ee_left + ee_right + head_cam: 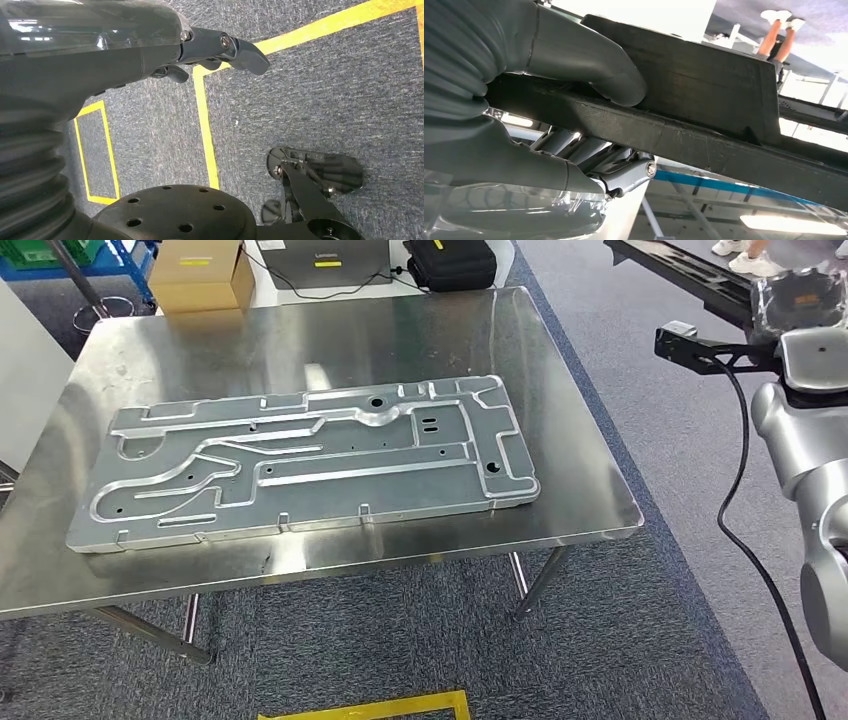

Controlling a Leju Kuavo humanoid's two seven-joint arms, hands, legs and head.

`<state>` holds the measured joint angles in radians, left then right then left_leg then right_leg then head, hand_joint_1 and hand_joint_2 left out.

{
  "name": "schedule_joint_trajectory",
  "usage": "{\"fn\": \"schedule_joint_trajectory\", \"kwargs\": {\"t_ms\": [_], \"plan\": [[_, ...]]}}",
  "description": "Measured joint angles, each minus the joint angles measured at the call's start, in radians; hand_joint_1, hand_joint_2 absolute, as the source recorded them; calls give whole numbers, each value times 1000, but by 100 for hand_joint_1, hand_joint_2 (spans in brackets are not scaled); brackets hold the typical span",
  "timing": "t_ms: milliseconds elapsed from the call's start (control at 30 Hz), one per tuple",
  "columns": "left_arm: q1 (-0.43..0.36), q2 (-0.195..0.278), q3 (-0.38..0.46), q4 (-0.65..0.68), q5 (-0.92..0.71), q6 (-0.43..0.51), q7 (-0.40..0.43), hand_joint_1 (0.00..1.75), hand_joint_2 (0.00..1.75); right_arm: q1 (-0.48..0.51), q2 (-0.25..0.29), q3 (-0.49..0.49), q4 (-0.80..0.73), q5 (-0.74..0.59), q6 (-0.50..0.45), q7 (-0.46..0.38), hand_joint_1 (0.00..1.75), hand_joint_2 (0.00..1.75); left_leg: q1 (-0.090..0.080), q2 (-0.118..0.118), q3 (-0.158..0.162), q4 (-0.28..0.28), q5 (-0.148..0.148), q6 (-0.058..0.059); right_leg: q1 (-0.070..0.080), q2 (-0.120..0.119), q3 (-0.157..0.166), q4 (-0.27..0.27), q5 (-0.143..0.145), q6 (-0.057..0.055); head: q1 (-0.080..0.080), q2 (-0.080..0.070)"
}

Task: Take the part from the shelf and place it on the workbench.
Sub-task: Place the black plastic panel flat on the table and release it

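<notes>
A long black flat part (683,272) juts across the upper right corner of the head view, beyond the workbench's right edge. My right hand (797,298), wrapped in clear film, grips it at arm height. Close up, the thick grey thumb (591,62) presses on one face of the black part (704,90) and the fingers (619,172) curl under the other. The steel workbench (585,475) stands ahead and left of that hand. My left hand (100,55) hangs over the carpet, its fingers (235,50) stretched out and holding nothing.
A large stamped silver panel (310,460) covers part of the workbench. Behind the bench are a cardboard box (200,275) and a black case (450,262). Yellow tape (370,708) marks the carpet in front. A person's feet (745,252) stand at the far right.
</notes>
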<state>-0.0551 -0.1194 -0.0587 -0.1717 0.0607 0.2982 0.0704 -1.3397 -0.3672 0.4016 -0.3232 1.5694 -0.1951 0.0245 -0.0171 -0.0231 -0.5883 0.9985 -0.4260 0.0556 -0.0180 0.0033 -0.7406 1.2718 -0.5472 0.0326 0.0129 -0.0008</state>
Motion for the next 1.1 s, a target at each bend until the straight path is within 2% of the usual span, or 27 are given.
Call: {"fn": "schedule_joint_trajectory", "kwargs": {"t_ms": [33,67,133,200,267,367,433,500,533,567,600,667,700,733,833,900,933,1000,1033,1067,1100], "plan": [[0,0,0,0,-1,0,0,0,175,-8,10,12,5,0,4,0,175,175,0,0,2,1,-2,0,-2,0,-18,28,2,3,0,0],[0,-1,0,0,-2,0,0,0,175,-13,21,22,10,0,6,-1,175,175,0,0,4,3,-5,-2,-4,-1,-19,21,22,5,0,0],[0,-1,-1,0,-5,1,0,0,175,-21,49,34,18,-5,4,-7,175,175,1,-1,9,12,-15,-8,-9,-3,30,-94,94,6,0,0],[-1,0,-1,0,-9,2,0,0,175,-25,78,40,24,-11,-1,-12,175,175,-1,-3,8,23,-25,-17,-6,-2,82,-201,130,0,0,0],[-1,0,-2,0,-13,3,0,0,175,-22,109,44,29,-15,-3,-12,175,175,-4,-4,5,26,-28,-26,-1,1,92,-224,125,-11,0,0],[-2,1,-3,0,-19,3,1,0,175,-9,155,46,35,-22,-4,-12,175,175,-6,-3,-1,42,-44,-39,-9,0,95,-230,125,-29,-3,0],[-4,1,-4,0,-23,3,1,0,175,-4,184,46,37,-29,-7,-13,175,175,-6,-1,-40,126,-91,-51,-11,-2,99,-233,124,-38,-10,0],[-11,2,-5,0,-27,3,1,0,175,2,210,46,40,-36,-12,-13,175,175,-6,-1,-103,262,-147,-57,-8,-4,101,-233,122,-43,-14,0],[-15,2,-6,0,-29,3,1,0,175,9,224,46,41,-39,-15,-15,175,175,-6,-1,-126,312,-159,-58,-6,-4,103,-233,121,-45,-14,0],[-18,2,-8,0,-33,2,2,0,175,16,239,46,43,-43,-18,-16,175,175,-6,-1,-135,328,-152,-59,-5,-3,106,-233,119,-46,-14,0],[-20,2,-10,0,-36,2,3,0,175,23,254,46,43,-46,-21,-18,175,175,-5,-1,-125,303,-125,-58,-4,-2,109,-232,118,-47,-14,0],[-19,2,-16,0,-44,2,6,0,175,32,280,46,44,-54,-27,-21,175,175,-4,-1,-71,171,-46,-57,-4,2,114,-231,113,-44,-14,0],[-17,2,-20,0,-48,2,8,0,175,34,291,46,44,-58,-33,-25,175,175,-4,-1,-45,107,-18,-55,-2,3,113,-229,112,-41,-14,0],[-16,2,-23,0,-52,2,8,0,175,35,301,46,44,-61,-37,-29,175,175,-4,-2,-28,65,-8,-51,0,4,110,-228,112,-37,-15,0],[-15,3,-31,0,-61,0,8,0,175,47,328,46,45,-66,-43,-37,175,175,-3,-5,-18,31,-10,-33,3,4,102,-228,114,-24,-15,0],[-16,3,-38,0,-65,-2,7,0,175,60,346,46,46,-67,-42,-39,175,175,0,-6,-15,24,-5,-22,3,2,90,-201,94,-15,-14,0],[-17,3,-41,0,-67,-2,7,0,175,65,356,46,46,-67,-42,-41,175,175,2,-6,-13,21,-4,-17,2,0,72,-161,71,-11,-14,0],[-17,3,-46,0,-71,-3,8,0,175,76,373,46,47,-65,-39,-47,175,175,1,-6,-13,21,-3,-11,2,-1,12,-35,16,-6,-14,0],[-17,3,-48,0,-73,-4,8,0,175,83,382,46,47,-63,-37,-49,175,175,1,-7,-13,21,-4,-10,3,-1,-17,19,1,-5,-14,0],[-17,3,-50,0,-74,-4,9,0,175,92,393,46,48,-60,-33,-51,175,175,0,-8,-12,21,-4,-9,4,-1,-32,44,4,-7,-14,0],[-18,3,-51,0,-74,-4,10,0,175,99,404,46,49,-57,-28,-53,175,175,-1,-10,-11,22,-5,-9,5,-1,-31,34,23,-11,-13,0]]}}
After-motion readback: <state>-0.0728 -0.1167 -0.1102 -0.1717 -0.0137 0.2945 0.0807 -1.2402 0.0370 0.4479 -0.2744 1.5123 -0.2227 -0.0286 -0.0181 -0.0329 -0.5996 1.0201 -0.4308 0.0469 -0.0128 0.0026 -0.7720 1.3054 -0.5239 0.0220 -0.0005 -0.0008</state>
